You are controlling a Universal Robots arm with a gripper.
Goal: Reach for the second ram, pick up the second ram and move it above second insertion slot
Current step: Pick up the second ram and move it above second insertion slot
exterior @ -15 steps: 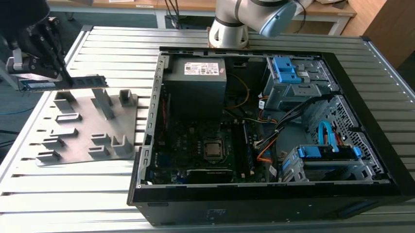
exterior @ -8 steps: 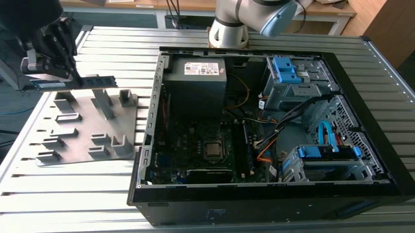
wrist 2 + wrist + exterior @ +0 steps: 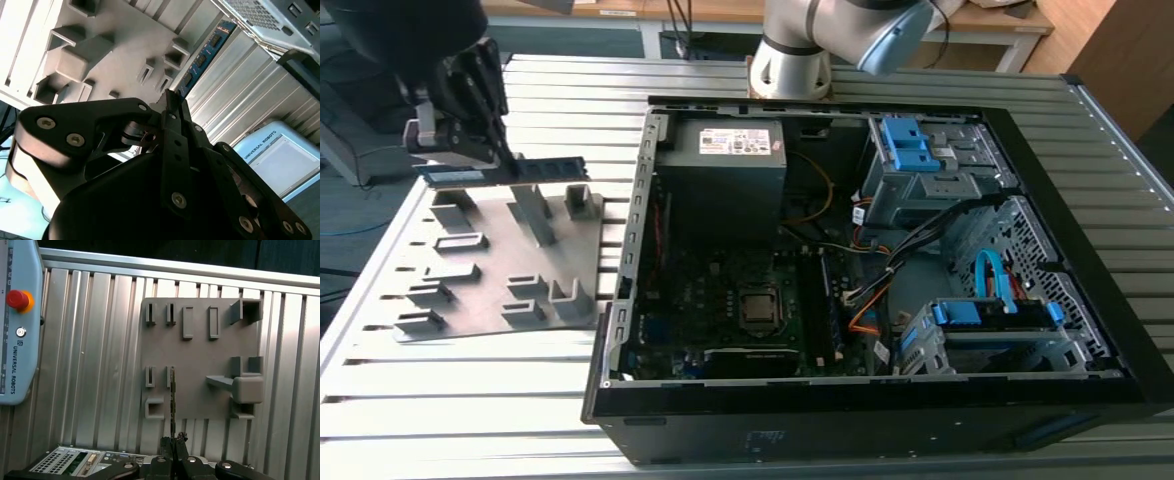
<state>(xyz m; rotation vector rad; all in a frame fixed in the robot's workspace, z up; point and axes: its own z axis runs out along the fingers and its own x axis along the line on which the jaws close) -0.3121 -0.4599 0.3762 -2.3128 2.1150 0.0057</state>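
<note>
Your gripper point(image 3: 172, 442) is clenched on the second ram point(image 3: 173, 402), holding the thin stick edge-on over the near edge of the grey holder plate point(image 3: 200, 350) in the first wrist view. In the exterior view that ram point(image 3: 500, 171) hangs above the plate's point(image 3: 480, 270) far edge at about ten o'clock, with bare slatted table point(image 3: 454, 385) around it. Farther toward three o'clock you have the open computer case point(image 3: 881, 260), its walls enclosing the motherboard, cables and blue drive bays.

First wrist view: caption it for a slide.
Gripper shut on the second ram, edge-on above the grey holder plate.
</note>
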